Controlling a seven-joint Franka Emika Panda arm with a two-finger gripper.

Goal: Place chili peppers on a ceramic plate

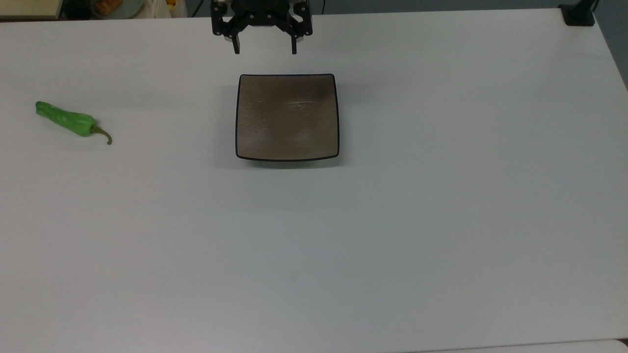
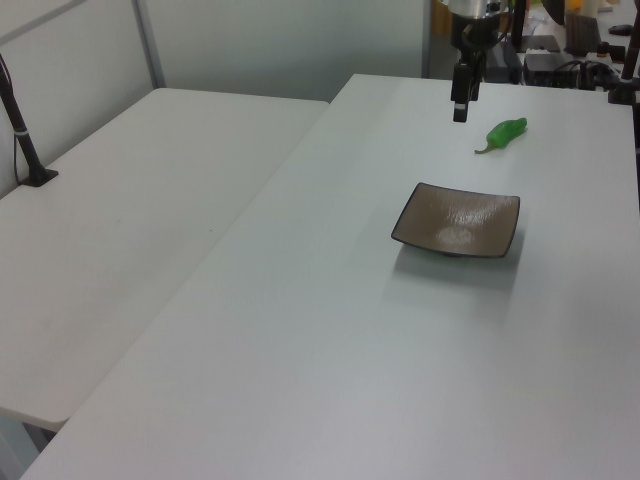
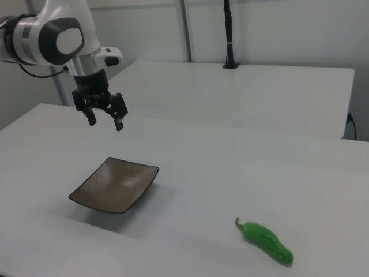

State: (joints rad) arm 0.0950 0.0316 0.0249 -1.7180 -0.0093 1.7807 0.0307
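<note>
We see nothing done yet | gripper [image 1: 265, 51] released, empty, above the worktop [image 1: 441, 220] just beyond ceramic plate [image 1: 287, 117] | chili pepper [image 1: 66, 119] lies on worktop, well apart at top view's left | pick and place remain

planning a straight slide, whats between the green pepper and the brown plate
Nothing: the top view shows bare white table between the bright green wrinkled chili pepper and the square glossy brown ceramic plate.

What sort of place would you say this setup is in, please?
Probably a robotics lab or test room: a robot arm hangs over plain white tables, with a pole clamped to the neighbouring table and only a plate and pepper laid out.
</note>
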